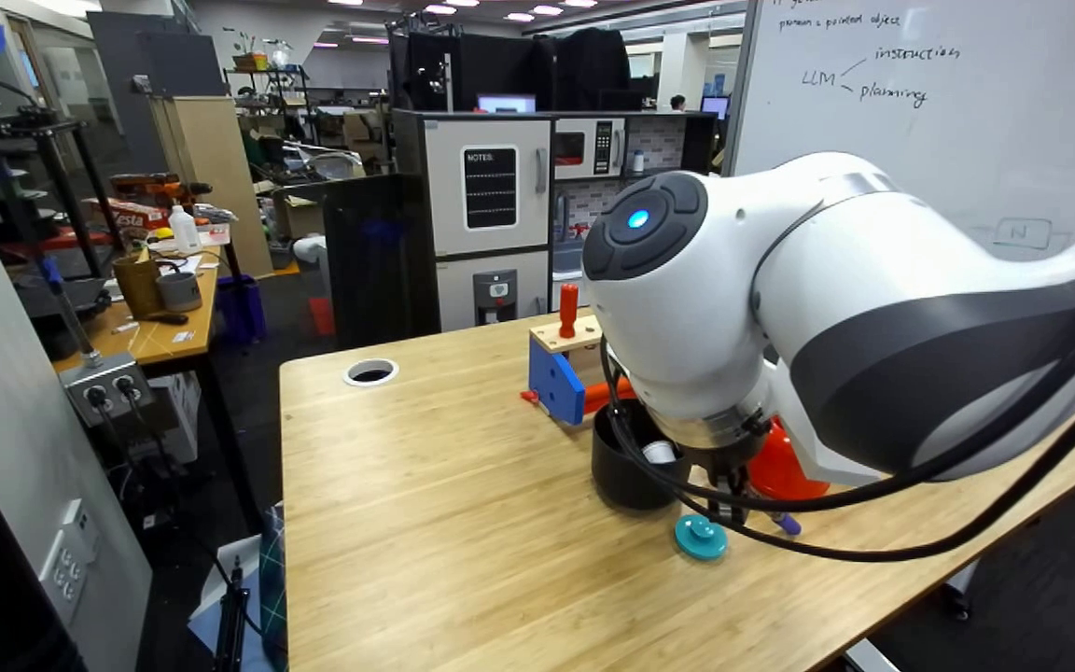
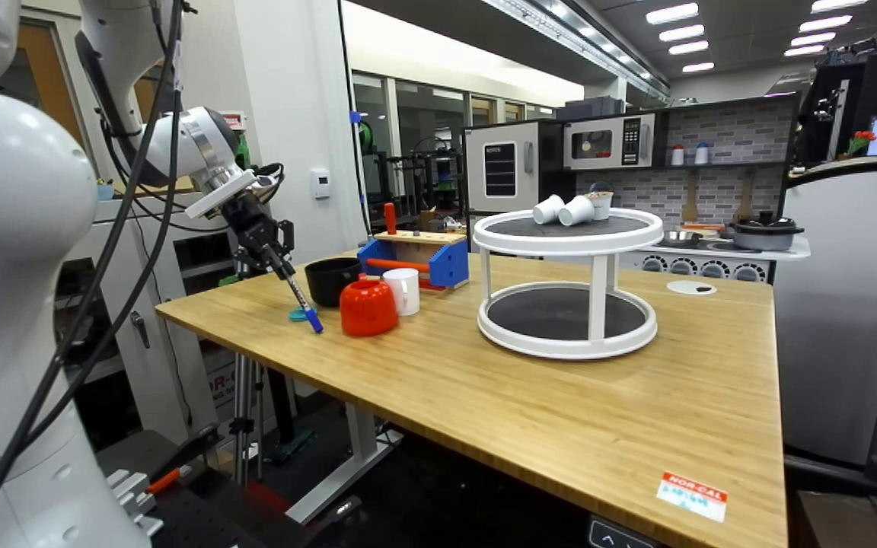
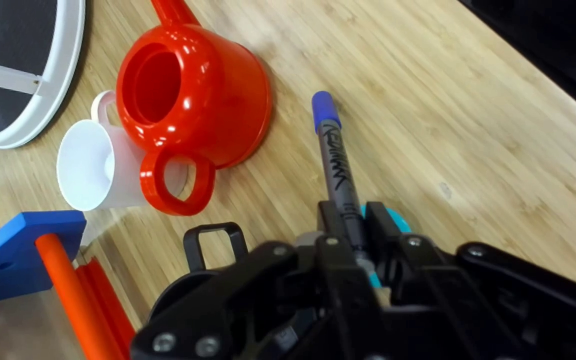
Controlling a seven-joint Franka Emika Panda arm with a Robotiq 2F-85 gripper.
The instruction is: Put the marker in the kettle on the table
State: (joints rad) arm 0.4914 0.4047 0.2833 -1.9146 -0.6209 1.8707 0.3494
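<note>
The marker (image 3: 338, 165) is not in the kettle (image 3: 233, 105) yet, so the task looks about half done: the pick-up seems made and the placing is left. The table (image 2: 560, 411) spreads beneath it all, and on it the red kettle, its round top opening uncovered in the wrist view, stands upright beside a white mug (image 3: 130, 170). The gripper (image 3: 352, 215) is near the kettle but off to its side, not over it; what remains, I judge, is to raise the marker, carry it across, line its end up with that opening and let go. As for the gripper, its jaws stand close together with just the marker between them: a finger (image 3: 380, 225) lies along each side of the barrel's rear part, and the grip looks real. Past the fingertips the marker slants downward, its blue cap (image 2: 314, 320) the lowest end, near the kettle and apart from it; whether that cap touches the table I cannot tell.
</note>
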